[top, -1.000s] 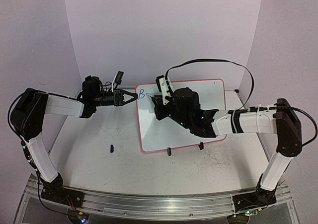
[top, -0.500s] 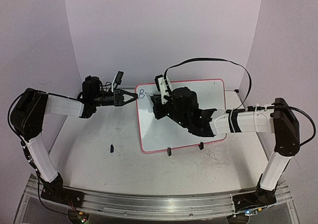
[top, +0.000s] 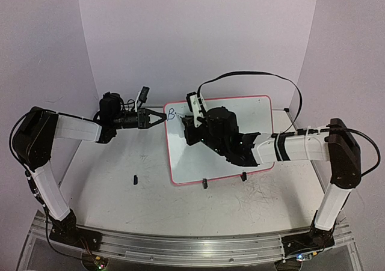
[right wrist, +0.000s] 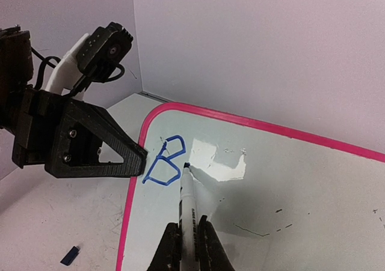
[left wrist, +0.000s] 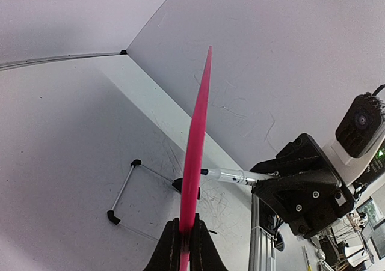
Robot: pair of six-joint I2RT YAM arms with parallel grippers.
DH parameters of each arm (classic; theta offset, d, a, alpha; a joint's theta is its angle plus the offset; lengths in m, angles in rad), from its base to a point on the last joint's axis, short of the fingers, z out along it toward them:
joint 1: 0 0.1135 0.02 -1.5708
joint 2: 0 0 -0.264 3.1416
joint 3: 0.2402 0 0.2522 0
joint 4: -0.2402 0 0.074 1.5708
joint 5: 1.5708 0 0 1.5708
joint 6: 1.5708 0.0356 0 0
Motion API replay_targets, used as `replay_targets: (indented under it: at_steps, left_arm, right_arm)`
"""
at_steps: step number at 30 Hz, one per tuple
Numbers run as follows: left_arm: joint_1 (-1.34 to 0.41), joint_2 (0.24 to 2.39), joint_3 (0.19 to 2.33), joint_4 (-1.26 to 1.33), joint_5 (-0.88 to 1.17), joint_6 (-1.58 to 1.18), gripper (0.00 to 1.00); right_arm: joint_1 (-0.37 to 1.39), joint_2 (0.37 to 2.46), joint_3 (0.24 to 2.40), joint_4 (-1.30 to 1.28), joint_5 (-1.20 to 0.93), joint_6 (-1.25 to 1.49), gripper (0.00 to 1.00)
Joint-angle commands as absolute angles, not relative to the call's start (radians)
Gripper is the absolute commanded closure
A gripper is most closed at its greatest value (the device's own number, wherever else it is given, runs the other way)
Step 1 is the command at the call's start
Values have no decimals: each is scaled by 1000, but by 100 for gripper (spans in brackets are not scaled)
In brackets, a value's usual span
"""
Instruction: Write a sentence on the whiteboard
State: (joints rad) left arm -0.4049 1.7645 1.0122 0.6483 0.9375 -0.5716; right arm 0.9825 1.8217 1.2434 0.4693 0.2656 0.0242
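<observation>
Tabletop (top: 120, 205): we see a scuffed white surface with faint grey scribbles, closed in by pale walls.
Rail (top: 192, 244): at the near edge a metal strip carries both arm bases, left and right.
Cap (top: 135, 178): a small dark piece lies alone on the table, left of the board's near corner and apart from it.
Clip feet (top: 205, 183): two small black clips sit under the board's near edge and touch the table.
Whiteboard (top: 252, 112): white with a red-pink rim, it sits right of centre, propped at a tilt; from the left wrist we see it edge-on.
Right gripper (right wrist: 183, 247): its fingers are closed tight around the marker, and the arm reaches across the board from the right.
Marker (right wrist: 187, 205): a thin white barrel points up and away, its dark tip on the board just right of the letter.
Sentence (right wrist: 165, 161): we read only a blue "B", close to the board's far left corner.
Left gripper (left wrist: 185, 241): it is clamped on the board's pink left edge, just beside the letter.
Cable (top: 258, 76): a black loop arcs above the board's far side.
Back wall (top: 198, 36): we note a plain pale panel behind everything.
</observation>
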Motion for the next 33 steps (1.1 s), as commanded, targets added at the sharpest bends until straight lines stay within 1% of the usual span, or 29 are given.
replay_targets:
  at_steps: [1,17,33]
  left_arm:
    - [-421,1721,1006,674,963,-566,100]
    - [-420,1723,1005,674,963,-566,100]
    - [-421,1723,1006,675,964,-565,100]
  right_arm:
    - [976,1804,1240,460,311,38,100]
    - [985,1778,1187,452,284,64,100]
    - [994,1787,1187,451,271,81,100]
